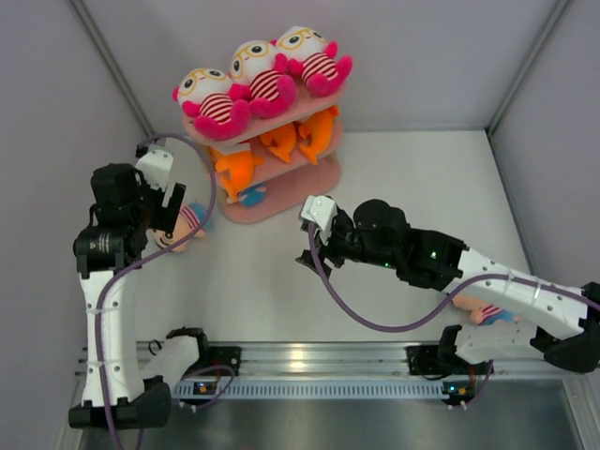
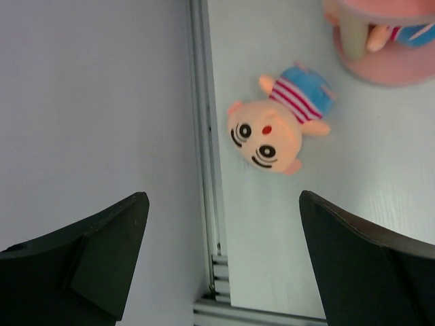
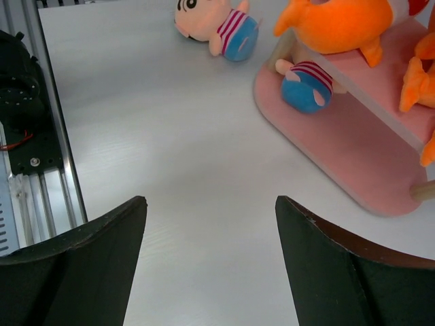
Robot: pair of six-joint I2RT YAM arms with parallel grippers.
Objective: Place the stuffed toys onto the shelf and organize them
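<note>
target: peach-faced doll [image 2: 272, 132] lying on the table [image 1: 403, 187], just off the left end of the shelf [image 1: 286, 199]
left gripper [image 2: 223, 200]: jaws wide apart, empty; we hover over it, nearer arm
axis: head toward our claw, feet toward shelf
right gripper [image 3: 211, 200]: apart, empty, mid-table

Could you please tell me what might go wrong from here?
The peach-faced striped plush doll lies close to the pale side wall; the open left gripper could strike the wall on descent. The three white-faced dolls with yellow glasses sit at the edge of the pink three-tier shelf's top board; a bump might topple them. Another peach doll lies partly under the right arm and may get swept.
</note>
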